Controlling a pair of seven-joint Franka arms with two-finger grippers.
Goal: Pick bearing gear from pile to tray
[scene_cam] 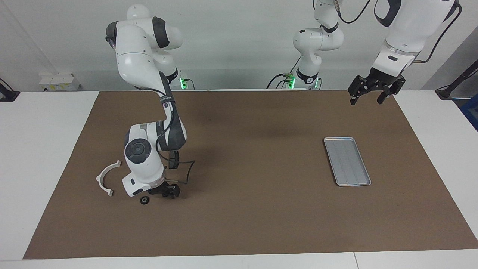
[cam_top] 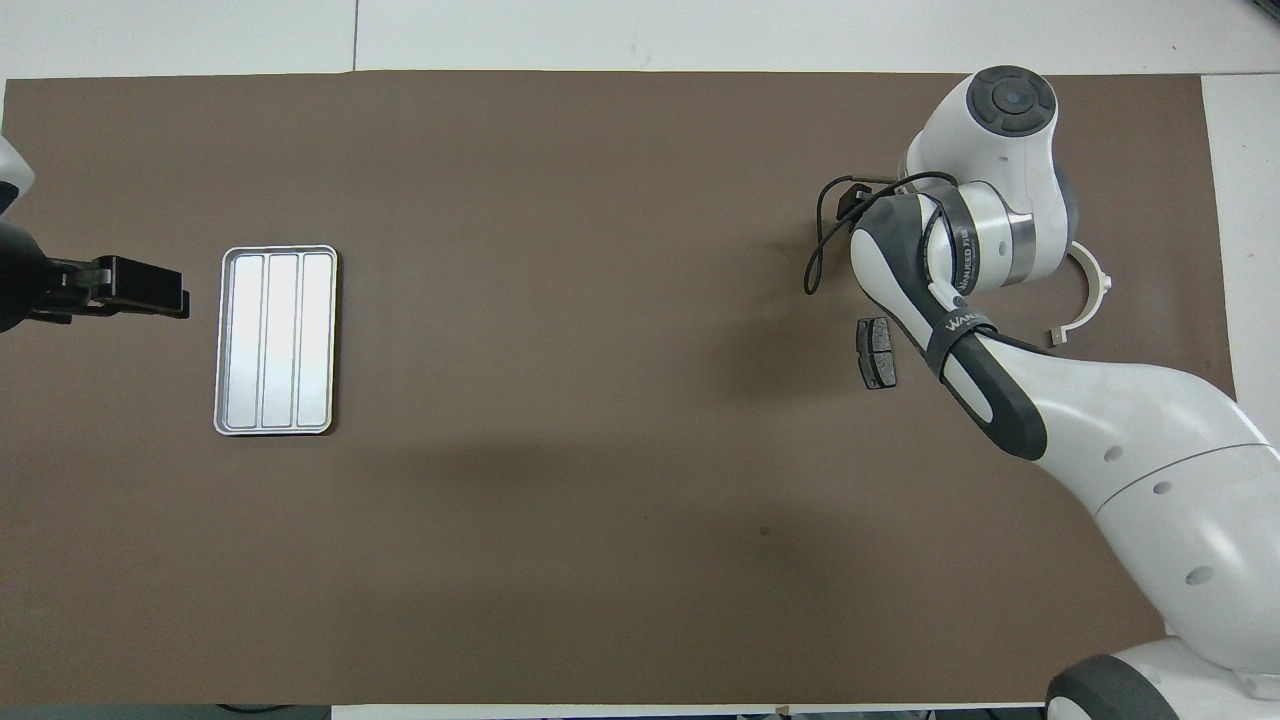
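The pile lies at the right arm's end of the mat. Its white half-ring bracket shows in both views, partly under the arm from overhead. A small black round piece lies on the mat just beside my right gripper, which is down at mat level. From overhead the right wrist hides that gripper and the round piece. A dark grey brake pad lies beside the arm, nearer to the robots than the gripper. The silver ribbed tray sits empty at the left arm's end. My left gripper waits open and raised beside the tray.
A brown mat covers the table. A black cable loops off the right wrist close to the mat.
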